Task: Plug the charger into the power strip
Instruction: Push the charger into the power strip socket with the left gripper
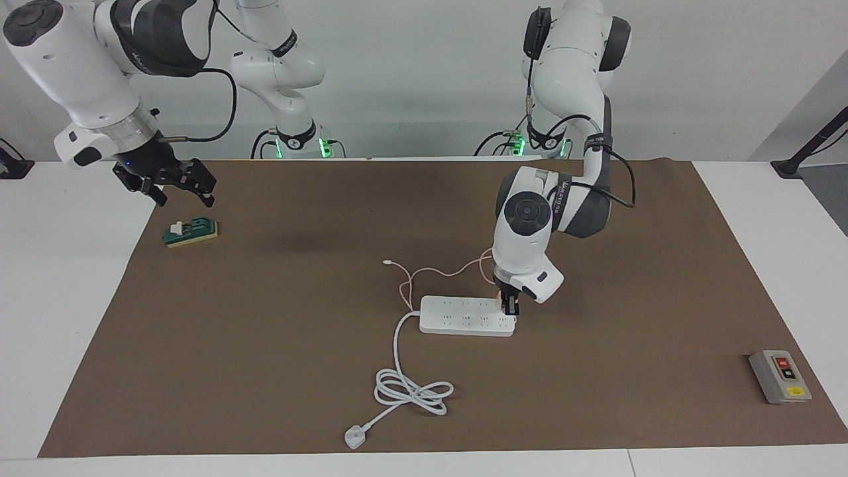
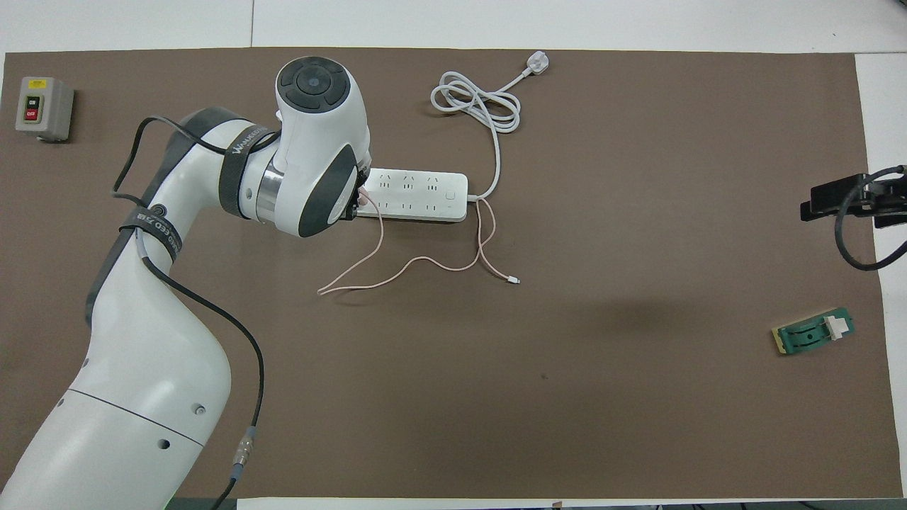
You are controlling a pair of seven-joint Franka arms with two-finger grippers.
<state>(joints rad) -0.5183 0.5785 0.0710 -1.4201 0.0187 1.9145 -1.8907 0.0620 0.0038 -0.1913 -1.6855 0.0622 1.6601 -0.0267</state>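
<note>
The charger (image 1: 498, 297) is gripped by the left pincer (image 1: 509, 307) on the power strip (image 1: 464, 316) at mid-surface. The right pincer (image 1: 173, 185), held open, waits off to the side of the green block (image 1: 191, 232).

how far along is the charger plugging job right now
Done: the left gripper is shut on the charger and has it at the power strip's end outlets, toward the left arm's end of the table. In hand: pressing it in; whether the prongs are seated is hidden. Left: confirm seating, release. The right gripper waits open off to the side of the green block.
</note>
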